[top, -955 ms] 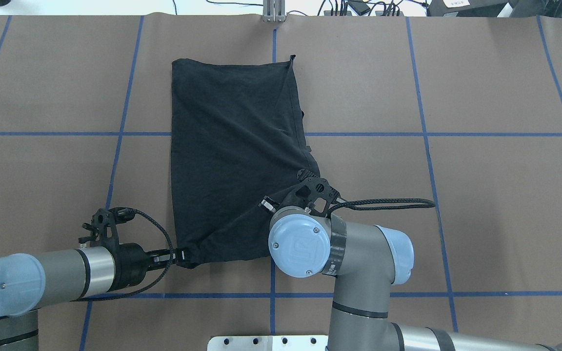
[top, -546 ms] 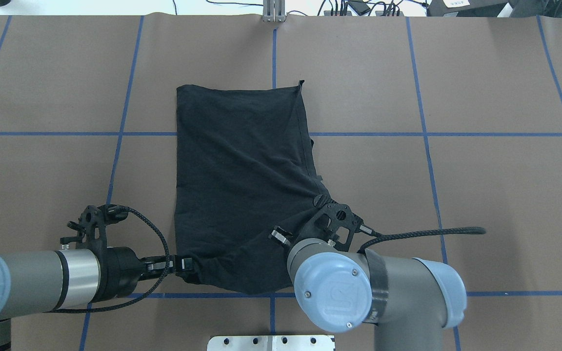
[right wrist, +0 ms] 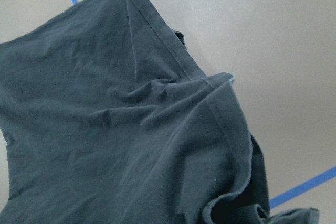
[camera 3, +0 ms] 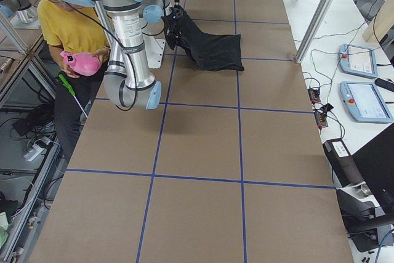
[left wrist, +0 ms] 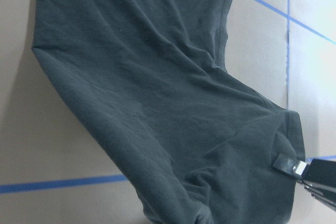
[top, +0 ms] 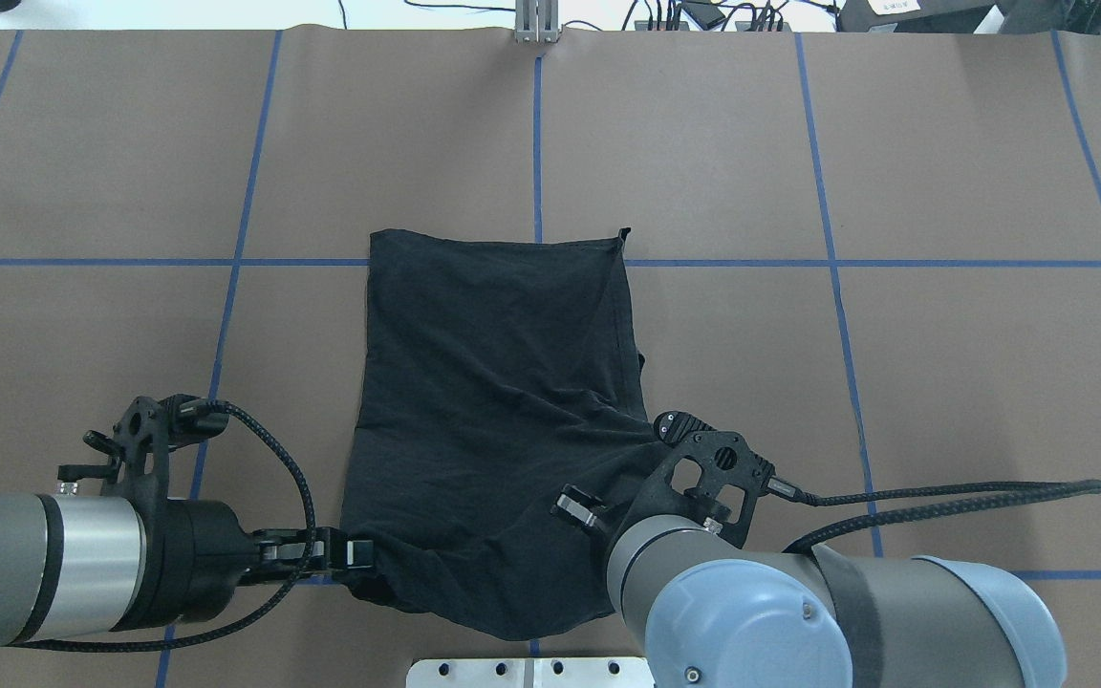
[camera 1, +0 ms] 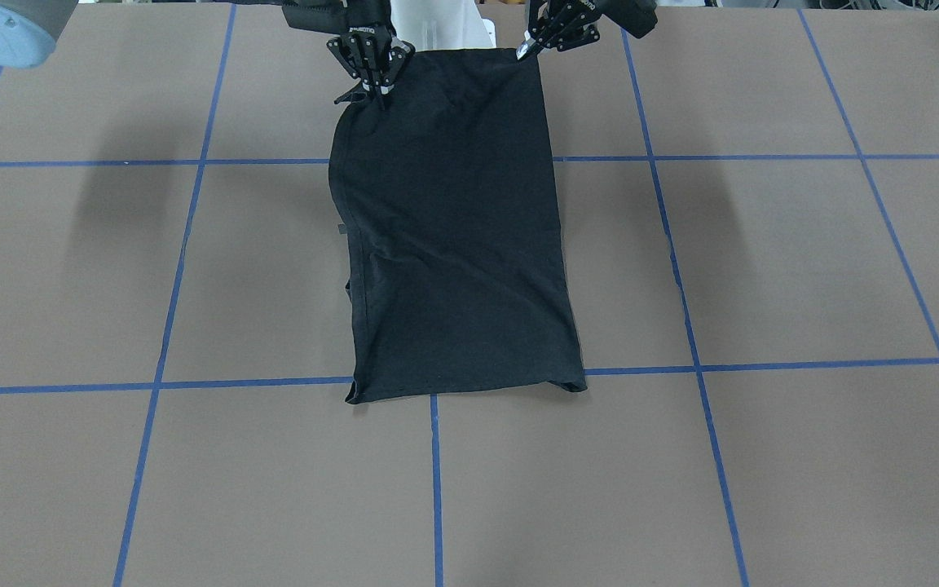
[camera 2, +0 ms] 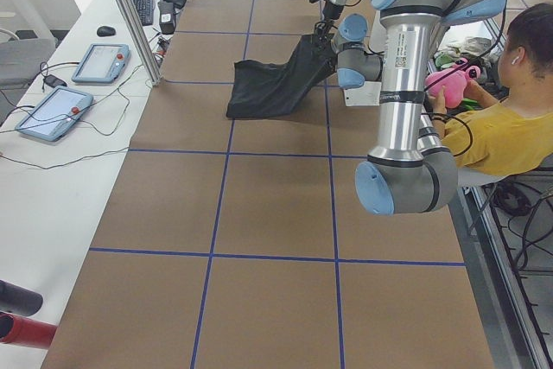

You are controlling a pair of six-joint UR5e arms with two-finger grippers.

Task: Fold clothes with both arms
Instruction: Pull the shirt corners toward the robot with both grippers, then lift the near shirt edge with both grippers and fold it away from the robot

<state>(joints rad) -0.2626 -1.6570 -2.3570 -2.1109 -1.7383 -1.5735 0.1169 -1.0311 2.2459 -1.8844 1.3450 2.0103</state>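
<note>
The clothes are one black T-shirt (top: 493,401), folded into a long strip. Its far edge lies along a blue tape line, and no graphic shows on it. My left gripper (top: 356,554) is shut on the near left corner, seen as a pinched hem in the left wrist view (left wrist: 294,165). My right gripper (camera 1: 377,88) is shut on the near right corner; from overhead its fingers are visible beside the wrist. The front view shows the left gripper (camera 1: 528,50) higher than the right one. The near end of the T-shirt (camera 2: 289,75) rises off the table to both grippers.
Brown table cover (top: 942,382) with a blue tape grid. The white base plate (top: 531,672) is at the near edge. A seated person in a yellow shirt (camera 2: 497,127) holds a pink toy behind the robot. Tablets (camera 2: 52,110) lie on the side bench.
Both grippers moved back toward the robot's base while holding the near corners. The T-shirt was dragged with them, and its far edge slid nearer, to the blue cross line.
</note>
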